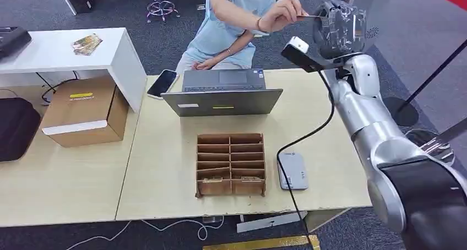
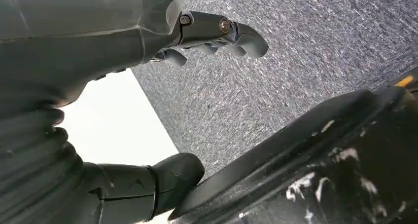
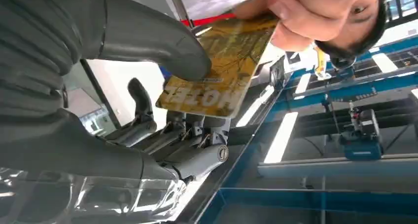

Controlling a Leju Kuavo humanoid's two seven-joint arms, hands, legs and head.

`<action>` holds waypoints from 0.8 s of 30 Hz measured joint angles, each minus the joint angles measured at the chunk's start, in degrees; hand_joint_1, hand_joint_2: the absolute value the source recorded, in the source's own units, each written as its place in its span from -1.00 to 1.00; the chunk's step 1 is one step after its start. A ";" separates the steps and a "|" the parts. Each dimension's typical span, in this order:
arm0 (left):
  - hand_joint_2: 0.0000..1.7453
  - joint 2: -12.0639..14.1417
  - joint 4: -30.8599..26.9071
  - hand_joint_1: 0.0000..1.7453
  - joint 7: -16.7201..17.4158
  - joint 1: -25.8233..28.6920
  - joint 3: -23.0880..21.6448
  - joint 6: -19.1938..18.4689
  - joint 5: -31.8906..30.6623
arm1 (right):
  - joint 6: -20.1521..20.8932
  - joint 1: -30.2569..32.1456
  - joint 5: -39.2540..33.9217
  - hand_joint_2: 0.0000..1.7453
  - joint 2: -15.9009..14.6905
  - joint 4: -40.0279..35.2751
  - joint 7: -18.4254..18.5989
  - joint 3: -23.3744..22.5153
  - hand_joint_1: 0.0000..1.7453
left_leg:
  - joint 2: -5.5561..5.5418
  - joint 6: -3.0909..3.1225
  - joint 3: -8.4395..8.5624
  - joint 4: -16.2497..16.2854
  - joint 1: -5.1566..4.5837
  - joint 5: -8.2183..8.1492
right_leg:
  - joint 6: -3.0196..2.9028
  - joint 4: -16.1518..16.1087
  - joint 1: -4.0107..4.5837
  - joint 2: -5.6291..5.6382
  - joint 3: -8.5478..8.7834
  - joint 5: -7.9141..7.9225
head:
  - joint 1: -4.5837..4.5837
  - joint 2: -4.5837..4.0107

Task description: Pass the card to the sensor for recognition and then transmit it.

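Note:
My right hand (image 1: 340, 27) is raised high at the far right, beyond the table's back edge. A yellow card (image 3: 224, 66) printed "HOTEL" lies between its thumb (image 3: 162, 41) and the fingers beneath. A person's hand (image 1: 281, 13) pinches the card's other end (image 1: 308, 16), so both hold it. The grey card sensor (image 1: 292, 171) lies on the table near the front right, the black cable from my right wrist passing over it. My left hand (image 2: 74, 46) hangs over carpet, fingers loosely curled, thumb apart, holding nothing.
A wooden compartment tray (image 1: 231, 163) stands left of the sensor. Behind it are a laptop (image 1: 223, 93) and a phone (image 1: 162, 83). A cardboard box (image 1: 82, 111) and a white shelf (image 1: 55, 52) with another card (image 1: 86, 43) sit at the left. The person sits behind the laptop.

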 joint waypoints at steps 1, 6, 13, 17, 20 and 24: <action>1.00 0.00 0.00 -1.00 0.00 0.00 0.00 0.00 0.00 | 0.00 0.07 -0.20 1.00 0.07 -0.02 -0.04 0.07 1.00 | 0.00 0.00 0.00 0.00 0.00 0.00 | 0.00 0.00 0.00 0.00 0.00 0.00 | 0.02 0.00; 1.00 0.00 0.00 -1.00 0.00 -0.01 0.00 0.00 0.02 | 1.66 0.30 -3.94 1.00 0.46 -0.44 -2.03 0.13 1.00 | -0.02 0.00 0.00 0.00 0.00 0.00 | 0.00 0.01 0.00 -0.02 0.00 0.00 | 0.02 0.00; -1.00 0.15 0.00 -1.00 -1.16 0.16 0.98 1.33 1.58 | 5.53 1.63 -14.17 1.00 0.20 -3.85 -5.05 -1.03 1.00 | -0.01 0.00 -0.01 0.03 -0.02 0.00 | 0.00 0.01 -0.01 -0.01 -0.06 0.00 | 0.00 0.00; -1.00 0.55 0.00 -1.00 -6.29 0.15 4.67 2.25 7.03 | 7.23 3.69 -19.14 1.00 -1.59 -7.90 -5.57 -1.98 1.00 | -0.11 0.00 -0.05 0.05 -0.02 0.00 | 0.00 0.01 -0.02 -0.06 -0.07 0.00 | 0.00 0.00; -1.00 0.57 0.00 -1.00 -7.78 0.08 6.89 2.01 7.41 | 8.59 5.37 -21.60 1.00 -3.54 -11.13 -5.64 -2.82 1.00 | -0.09 0.00 -0.09 0.06 -0.02 0.00 | 0.01 0.01 -0.02 -0.04 -0.08 0.00 | 0.00 0.00; -1.00 0.13 0.00 -1.00 -7.19 -0.18 8.43 1.22 7.15 | 11.28 6.50 -25.51 1.00 -5.95 -13.64 -5.20 -4.61 1.00 | -0.08 0.01 -0.12 0.15 -0.01 -0.01 | 0.03 0.01 -0.02 -0.06 -0.09 0.01 | 0.02 0.00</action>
